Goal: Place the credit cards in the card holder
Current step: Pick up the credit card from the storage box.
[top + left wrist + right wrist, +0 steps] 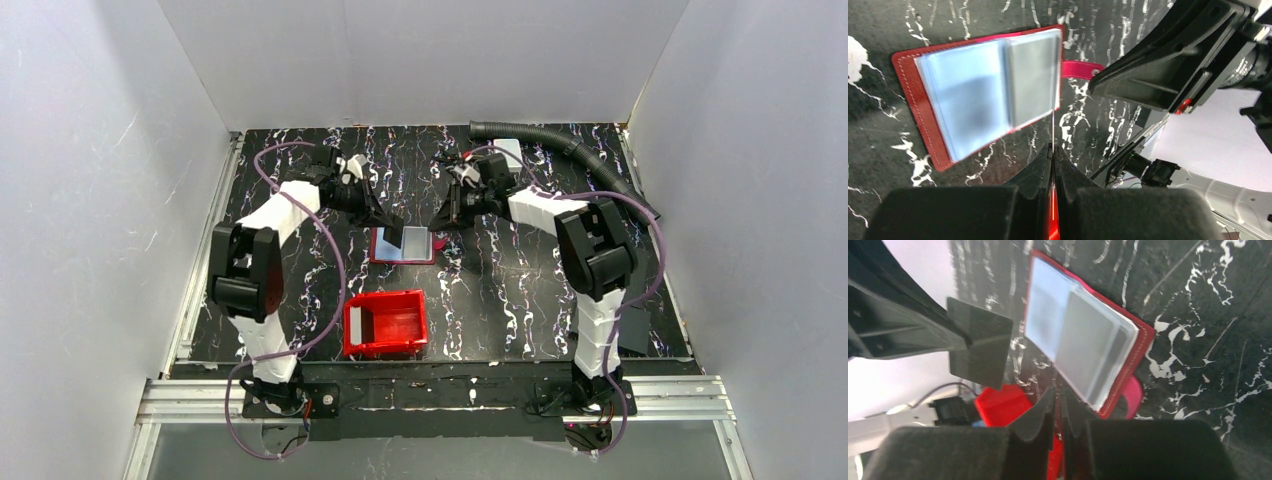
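The card holder (pixel 403 247) lies open on the black marbled table, its red cover down and its clear sleeves up; it also shows in the left wrist view (pixel 968 95) and the right wrist view (pixel 1083 335). Its strap (pixel 1080 68) sticks out to one side. My left gripper (pixel 390 225) (pixel 1053 147) is shut on a credit card (pixel 1053 100), held upright and edge-on just above the holder's left-hand sleeve; the card looks like a dark square in the right wrist view (pixel 980 347). My right gripper (pixel 445 220) (pixel 1058 390) is shut, its tips at the holder's edge beside the strap (pixel 1133 395).
A bright red plastic bin (pixel 385 322) (pixel 1000 405) stands in front of the holder, nearer the arm bases. A black corrugated hose (pixel 560 145) runs across the back right. A dark flat sheet (pixel 635 330) lies at the right front. White walls enclose the table.
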`<act>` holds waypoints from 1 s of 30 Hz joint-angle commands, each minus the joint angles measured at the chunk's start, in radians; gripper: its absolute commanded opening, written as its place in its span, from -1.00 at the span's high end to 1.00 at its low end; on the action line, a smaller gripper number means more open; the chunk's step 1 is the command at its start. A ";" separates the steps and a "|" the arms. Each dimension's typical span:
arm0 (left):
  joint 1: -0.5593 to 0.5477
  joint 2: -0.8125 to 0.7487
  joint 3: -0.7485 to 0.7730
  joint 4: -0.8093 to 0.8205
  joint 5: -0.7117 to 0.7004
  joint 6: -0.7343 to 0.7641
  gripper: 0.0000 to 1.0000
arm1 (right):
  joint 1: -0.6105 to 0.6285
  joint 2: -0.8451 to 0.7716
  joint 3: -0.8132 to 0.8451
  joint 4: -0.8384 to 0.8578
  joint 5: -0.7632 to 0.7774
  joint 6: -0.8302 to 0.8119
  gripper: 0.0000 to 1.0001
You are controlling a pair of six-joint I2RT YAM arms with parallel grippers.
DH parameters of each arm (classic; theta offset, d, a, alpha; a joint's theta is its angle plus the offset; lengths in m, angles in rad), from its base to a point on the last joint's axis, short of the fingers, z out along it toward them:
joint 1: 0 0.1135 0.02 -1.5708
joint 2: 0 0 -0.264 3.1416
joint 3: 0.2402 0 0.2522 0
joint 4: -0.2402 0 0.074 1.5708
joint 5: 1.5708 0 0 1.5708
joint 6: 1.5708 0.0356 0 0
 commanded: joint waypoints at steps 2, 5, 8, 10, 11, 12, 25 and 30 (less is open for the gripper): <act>0.002 0.076 0.087 -0.079 0.001 0.092 1.00 | 0.050 0.052 0.114 -0.211 0.093 -0.189 0.77; 0.003 0.102 0.114 -0.096 -0.028 0.107 1.00 | 0.053 0.063 0.115 -0.219 0.109 -0.200 0.80; 0.004 0.137 0.137 -0.117 -0.037 0.117 1.00 | 0.054 0.077 0.121 -0.235 0.111 -0.210 0.81; 0.004 0.156 0.138 -0.116 -0.043 0.127 1.00 | 0.054 0.078 0.118 -0.238 0.116 -0.217 0.81; 0.004 0.164 0.138 -0.108 -0.034 0.127 1.00 | 0.054 0.079 0.116 -0.237 0.119 -0.218 0.81; 0.004 0.173 0.140 -0.101 -0.022 0.128 1.00 | 0.054 0.082 0.116 -0.237 0.119 -0.220 0.81; 0.005 0.237 0.149 -0.044 0.030 0.158 1.00 | 0.054 0.123 0.125 -0.229 0.101 -0.222 0.84; 0.004 0.240 0.137 -0.032 0.053 0.157 1.00 | 0.054 0.128 0.119 -0.226 0.099 -0.223 0.86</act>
